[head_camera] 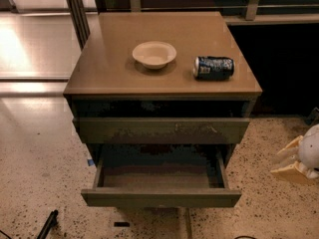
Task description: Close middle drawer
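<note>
The middle drawer [160,197] is pulled far out of the dark olive-grey cabinet. Its long flat front faces me and its shallow box shows a brownish floor [157,176] with nothing in it. Above it, the taller front with pale scratches [162,130] stands out a little from the cabinet. The lowest front is hidden under the open drawer. My gripper [286,164], cream-coloured with a white rounded wrist, is at the right edge of the view. It hangs over the floor, level with the open drawer, well to the right of it and apart from it.
On the brown cabinet top [109,73] sit a cream bowl [154,54] and a dark blue can [214,67] lying on its side. Speckled floor [40,183] surrounds the cabinet. A dark object [47,224] lies at the lower left. A metal rail [75,9] stands behind on the left.
</note>
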You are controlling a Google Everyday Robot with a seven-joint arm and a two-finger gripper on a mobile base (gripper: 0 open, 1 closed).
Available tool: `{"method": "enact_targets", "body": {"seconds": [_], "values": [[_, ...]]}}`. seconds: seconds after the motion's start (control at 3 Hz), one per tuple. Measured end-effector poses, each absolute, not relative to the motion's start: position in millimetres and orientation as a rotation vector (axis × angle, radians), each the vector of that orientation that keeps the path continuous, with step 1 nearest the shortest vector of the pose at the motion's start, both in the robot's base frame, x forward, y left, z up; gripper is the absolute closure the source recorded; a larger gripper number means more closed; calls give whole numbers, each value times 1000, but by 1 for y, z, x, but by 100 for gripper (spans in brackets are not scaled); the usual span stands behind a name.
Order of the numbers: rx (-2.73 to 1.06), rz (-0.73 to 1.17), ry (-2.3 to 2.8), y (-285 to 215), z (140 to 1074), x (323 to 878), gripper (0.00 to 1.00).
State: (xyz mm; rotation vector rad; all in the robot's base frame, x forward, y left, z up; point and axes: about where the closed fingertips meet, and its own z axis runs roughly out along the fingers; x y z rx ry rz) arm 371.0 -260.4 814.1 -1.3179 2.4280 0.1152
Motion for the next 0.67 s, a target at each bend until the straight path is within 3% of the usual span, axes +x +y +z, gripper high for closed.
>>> {"method": "enact_targets", "body": {"seconds": [0.33,0.67], "values": [[-1313,119,2433,-261,811,369,89],[-1269,177,2459,-270,772,364,100]]}}
